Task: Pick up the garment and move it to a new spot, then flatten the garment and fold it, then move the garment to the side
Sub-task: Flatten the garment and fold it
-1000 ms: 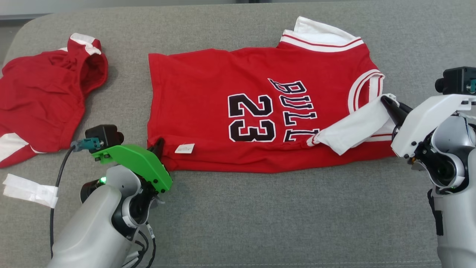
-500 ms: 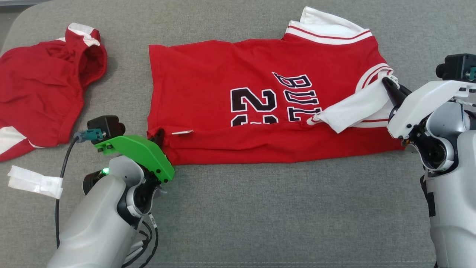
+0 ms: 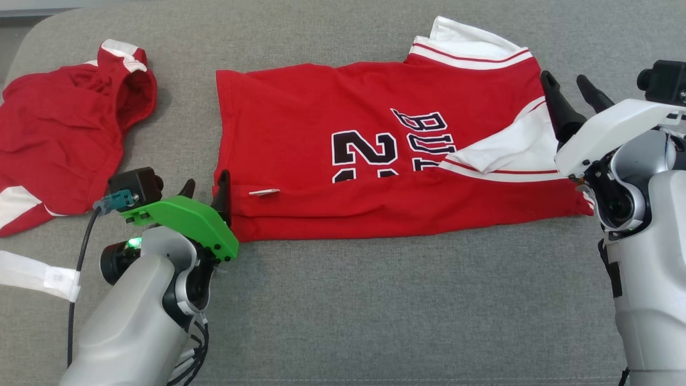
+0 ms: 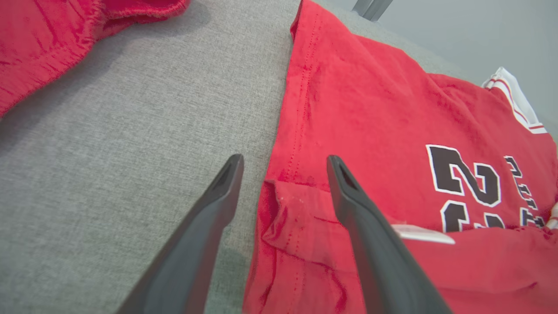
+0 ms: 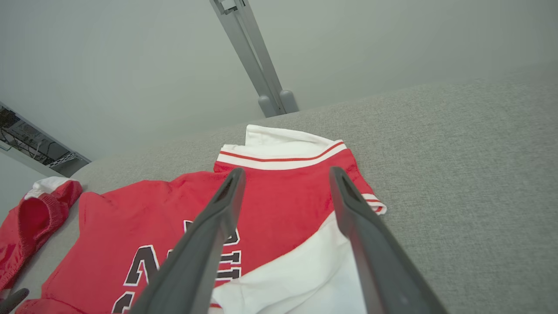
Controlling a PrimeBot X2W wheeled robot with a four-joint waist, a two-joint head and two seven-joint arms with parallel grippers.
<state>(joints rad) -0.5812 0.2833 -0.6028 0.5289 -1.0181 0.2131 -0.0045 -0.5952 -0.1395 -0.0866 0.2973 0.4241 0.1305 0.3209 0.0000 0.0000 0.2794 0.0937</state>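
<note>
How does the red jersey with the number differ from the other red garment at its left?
The jersey lies spread out, with its near edge folded over; the other garment lies bunched up. The jersey shows black letters and digits; the other garment shows no print. Both are red with white trim and rest on the grey cushion.

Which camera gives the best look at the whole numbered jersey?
The head view: the jersey lies whole on the grey cushion, its near edge folded over. The left wrist view shows its hem corner past the open left pincer; the right wrist view shows its collar end and white sleeve past the open right pincer.
</note>
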